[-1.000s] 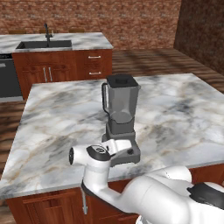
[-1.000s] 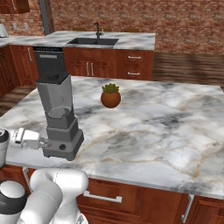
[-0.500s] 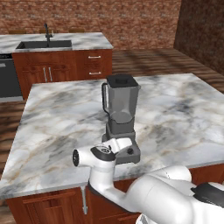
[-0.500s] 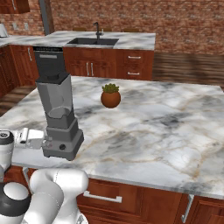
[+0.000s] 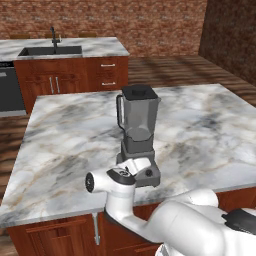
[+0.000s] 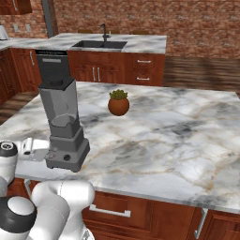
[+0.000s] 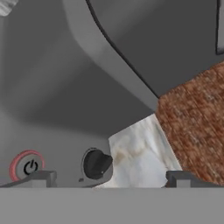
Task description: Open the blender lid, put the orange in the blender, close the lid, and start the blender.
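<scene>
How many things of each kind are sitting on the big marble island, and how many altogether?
Blender, with its lid on top: 1
Round orange-brown thing with green on top: 1
Total: 2

Marble island counter (image 6: 178, 140) before me, small potted plant (image 6: 118, 102) on it (brown round pot), sink with faucet (image 6: 103, 41) on the far counter, dishwasher (image 5: 10, 92), brick wall (image 6: 164, 18).
</scene>
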